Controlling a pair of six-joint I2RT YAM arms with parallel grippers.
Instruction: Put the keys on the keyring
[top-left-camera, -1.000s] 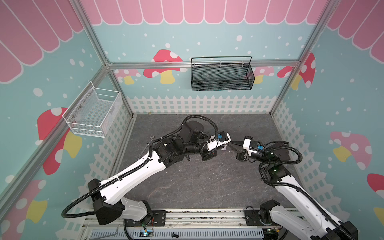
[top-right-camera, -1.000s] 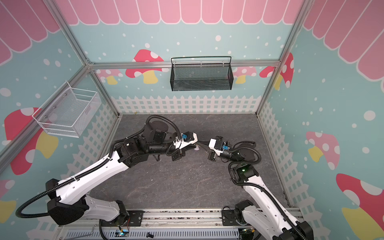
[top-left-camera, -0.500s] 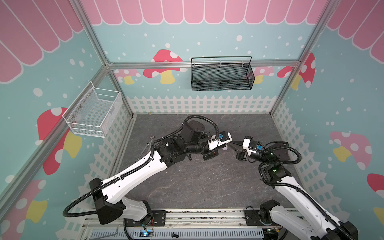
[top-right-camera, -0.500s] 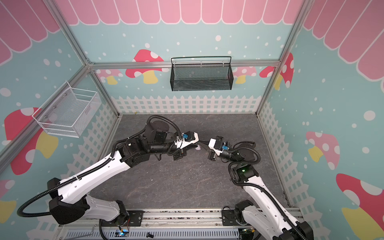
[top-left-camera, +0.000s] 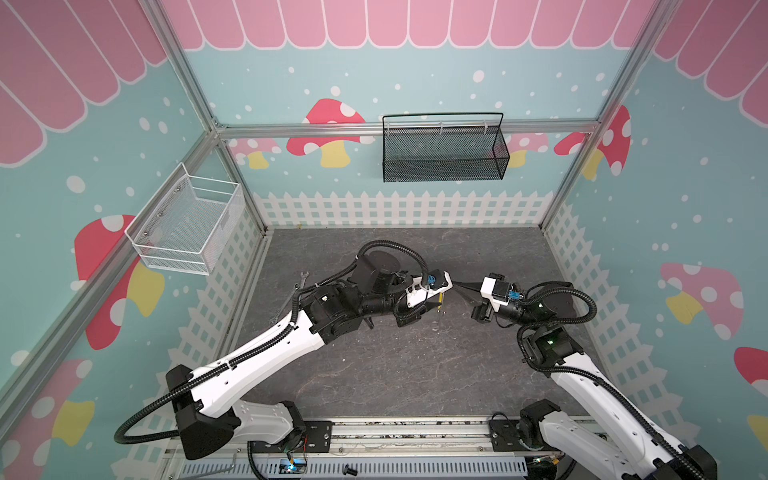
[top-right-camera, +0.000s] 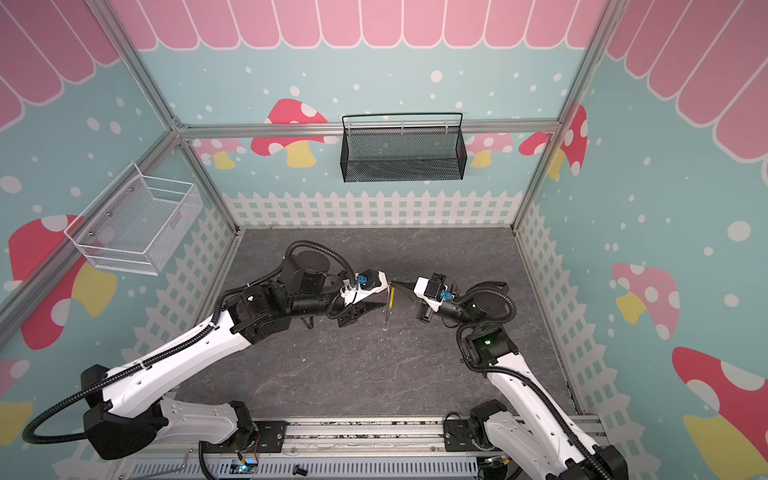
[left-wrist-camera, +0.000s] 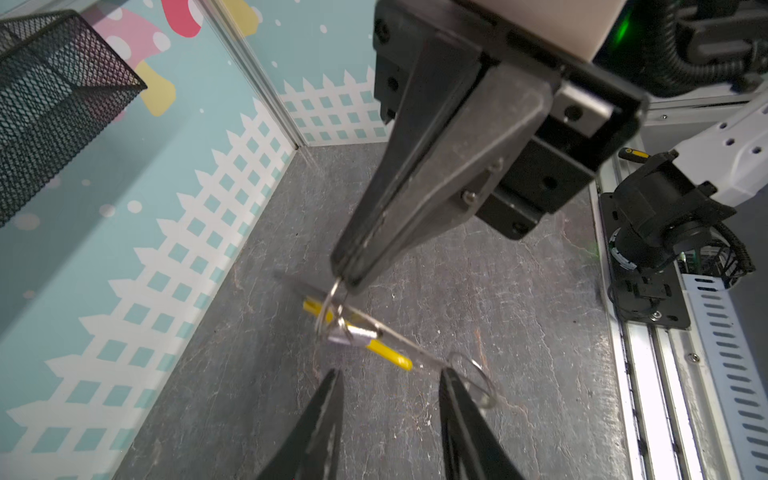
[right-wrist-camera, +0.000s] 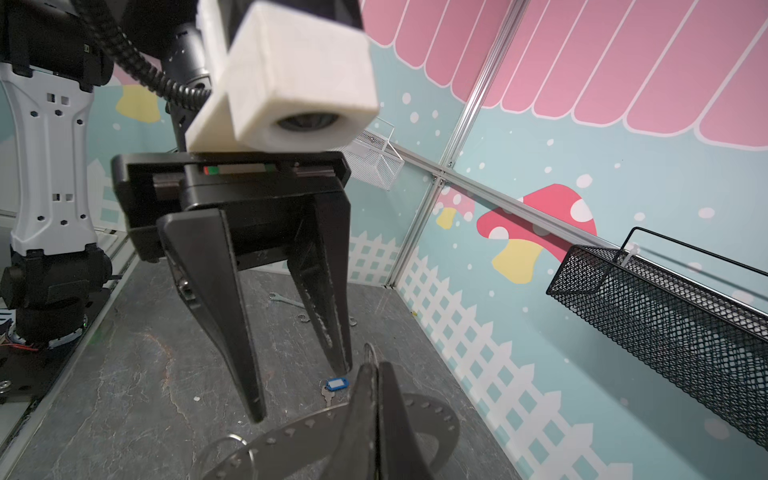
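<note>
Between the two grippers, at the centre of both top views, the keyring (top-left-camera: 439, 298) hangs edge-on above the grey floor (top-left-camera: 415, 374), with its yellow segment near the top. From the left wrist camera it shows as a thin wire slanting across the lower middle of the frame. A small pale piece (left-wrist-camera: 353, 334) sits against the yellow part, too blurred to tell whether it is a key.

The right gripper (left-wrist-camera: 347, 278) comes in from the upper right of that frame. Its jaws are pressed together on a thin loop at the keyring's top. The left gripper (left-wrist-camera: 390, 372) sits at the bottom edge with its fingers partly spread and nothing between them, their tips just short of the wire.

From the right wrist camera, the blue-tagged key (right-wrist-camera: 333, 386) lies flat on the floor in the lower middle of the frame, apart from both grippers. The wrenches (right-wrist-camera: 286, 299) lie farther back.

On the walls hang a black mesh basket (top-left-camera: 442, 151), upper centre, and a white wire basket (top-left-camera: 187, 226), left.
</note>
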